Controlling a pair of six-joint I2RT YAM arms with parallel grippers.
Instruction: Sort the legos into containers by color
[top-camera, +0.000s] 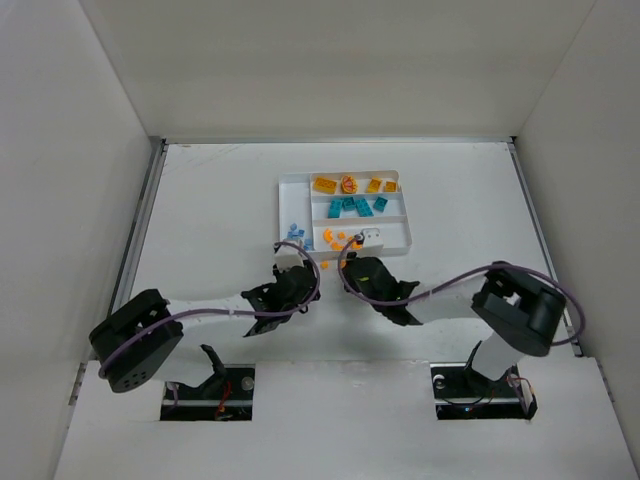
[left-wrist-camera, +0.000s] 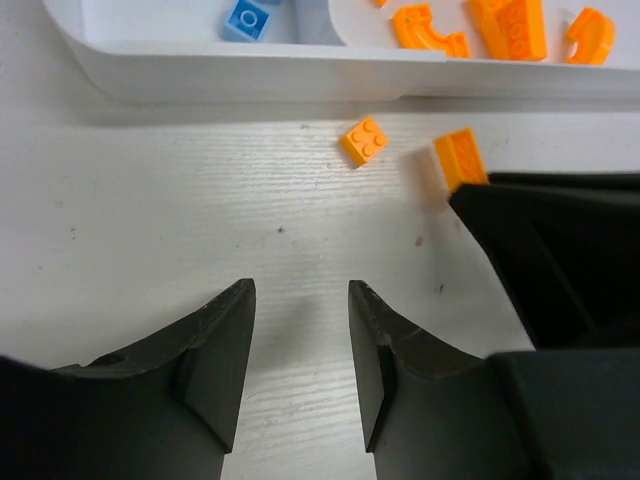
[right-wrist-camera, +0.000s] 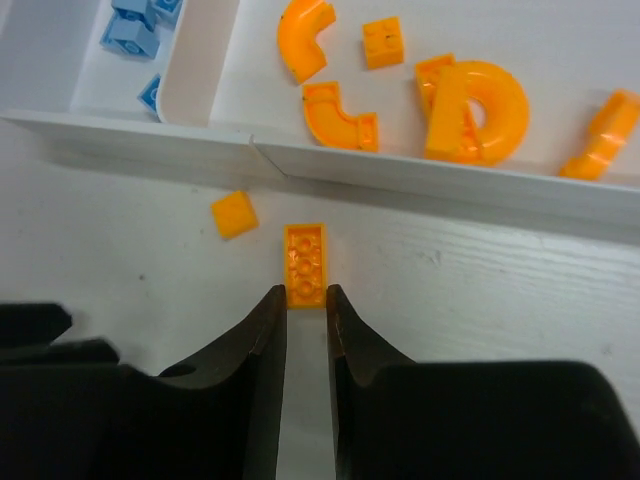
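Observation:
In the right wrist view my right gripper (right-wrist-camera: 306, 293) is shut on the near end of a bright orange brick (right-wrist-camera: 305, 265) that lies stud-side down on the table, just outside the white tray's (right-wrist-camera: 400, 175) front wall. A small square orange brick (right-wrist-camera: 235, 214) lies loose to its left. My left gripper (left-wrist-camera: 300, 290) stands open over bare table, nothing between its fingers. Ahead of it lie the small orange brick (left-wrist-camera: 365, 140) and the gripped one (left-wrist-camera: 460, 158). The tray (top-camera: 283, 200) holds yellow-orange, teal (top-camera: 355, 207), light blue and orange legos in separate sections.
Curved orange pieces (right-wrist-camera: 335, 115) and an orange ring (right-wrist-camera: 480, 110) fill the tray's near section; light blue bricks (right-wrist-camera: 130, 30) sit in the narrow side section. The two grippers are close together, the right one's finger (left-wrist-camera: 560, 250) showing in the left wrist view. White walls enclose the table.

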